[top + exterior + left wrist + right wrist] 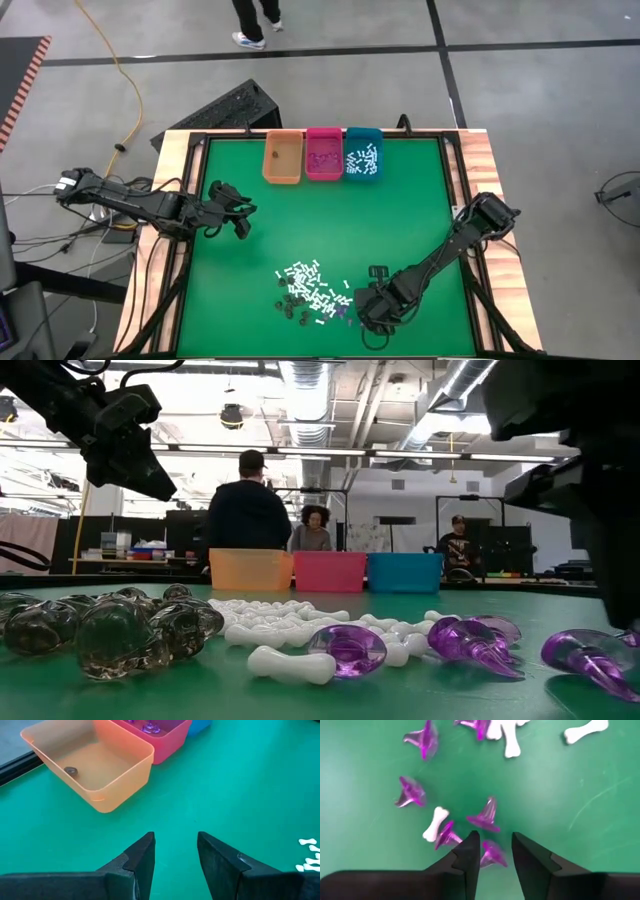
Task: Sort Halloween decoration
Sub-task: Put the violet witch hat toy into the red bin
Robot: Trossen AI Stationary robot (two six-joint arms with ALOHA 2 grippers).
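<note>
Purple piece (492, 855) sits between the part-open right tool (492, 851).

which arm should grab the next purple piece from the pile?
Right. The right gripper hangs over the purple pieces, one purple piece between its open fingers. The left gripper sits open, empty, well away from the pile.

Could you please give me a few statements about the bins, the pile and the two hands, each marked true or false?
1. The orange bin holds one dark piece. True.
2. The teal bin holds purple pieces. False: it holds white bones.
3. The right hand is over a purple piece in the pile. True.
4. The left hand grips a bone. False: it is open and empty over bare mat.
</note>
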